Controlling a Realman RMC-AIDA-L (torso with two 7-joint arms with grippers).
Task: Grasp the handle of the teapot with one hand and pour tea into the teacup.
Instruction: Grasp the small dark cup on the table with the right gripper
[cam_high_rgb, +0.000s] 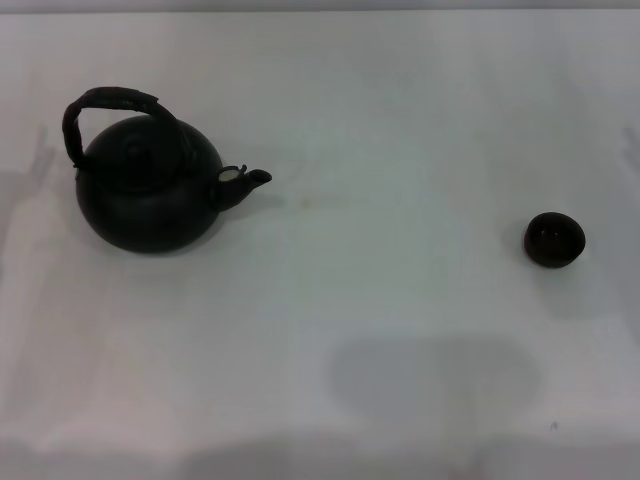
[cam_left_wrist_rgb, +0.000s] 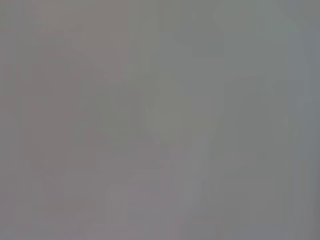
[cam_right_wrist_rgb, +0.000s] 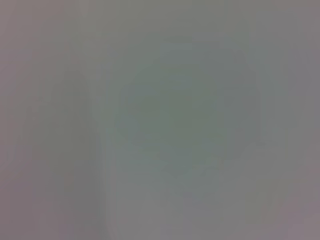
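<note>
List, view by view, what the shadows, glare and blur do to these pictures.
Head view: the white table is washed out; a soft shadow lies on it near the front edge; the teapot and teacup are dark with little surface detail. Left and right wrist views: blank grey, nothing recognisable.

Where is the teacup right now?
In the head view the teacup stands alone on the white table, on the robot's right, far from the teapot on the left, whose spout points toward it.

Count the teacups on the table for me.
1. The teacup stands alone on the white table, toward the robot's right, far from the teapot on the left. Both wrist views show nothing recognisable; neither gripper is visible.
</note>
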